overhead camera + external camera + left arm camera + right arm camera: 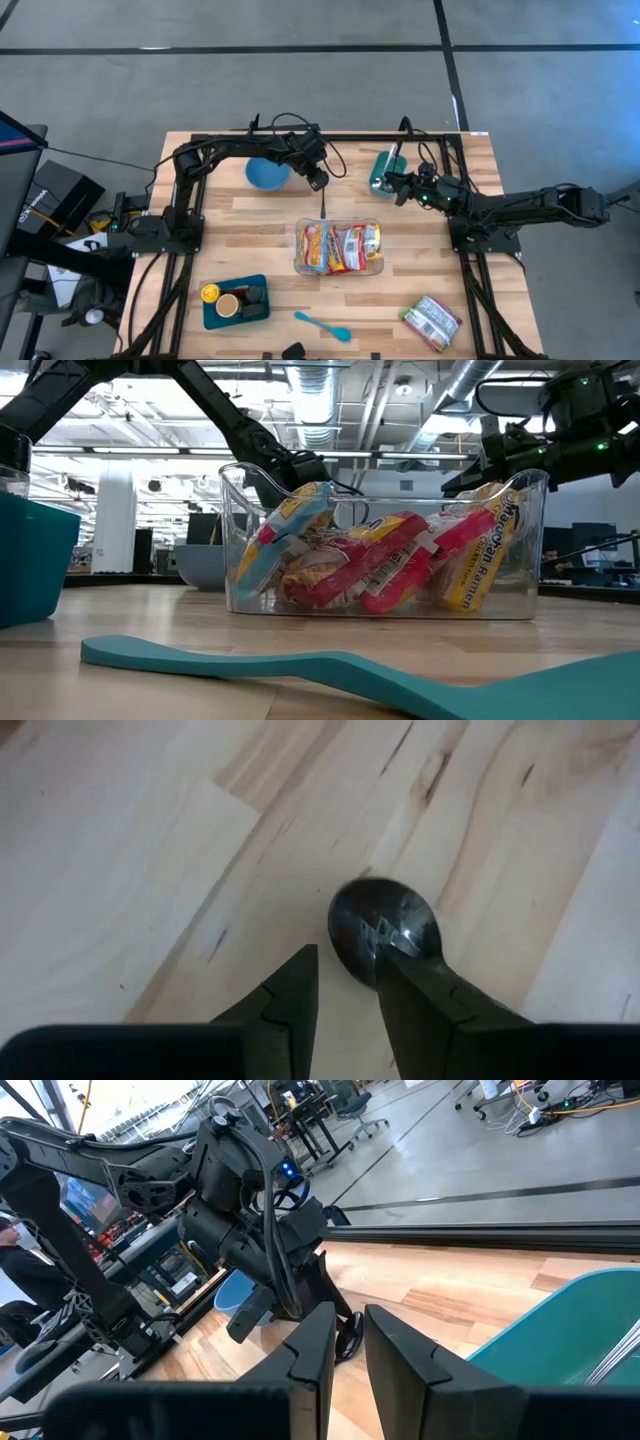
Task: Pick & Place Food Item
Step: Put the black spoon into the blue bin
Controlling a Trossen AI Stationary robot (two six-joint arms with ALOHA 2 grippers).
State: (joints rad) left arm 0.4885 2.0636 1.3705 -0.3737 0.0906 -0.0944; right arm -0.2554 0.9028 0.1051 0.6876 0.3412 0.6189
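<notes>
1. Far L: teal tray point(258, 312) at the near edge w/ small jars on it. Not in play.
2. Blue bowl point(266, 175) at the back, just L of the left gripper point(319, 183).
3. L gripper is low over the wood. Fingers are released w/ a narrow gap, bare table between them, nothing grasped. Dark spoon point(385, 928) lies just beyond it, its handle hidden behind one finger.
4. Centre: clear tub point(232, 540) already holds several ramen packs point(340, 247), leaning on each other.
5. Right gripper point(400, 187) hovers at the back beside the teal bin point(383, 168). Slim gap, empty, prob. waiting.
6. Far R, near corner: loose food pack point(432, 322) flat on the table, well apart from both arms. Likely the item left to move.
7. Step, my read: between picks, no food in hand.
8. Next needs an arm to swing to the near R corner, open wider, drop flat onto the pack, then lift it clear over the tub wall.
</notes>
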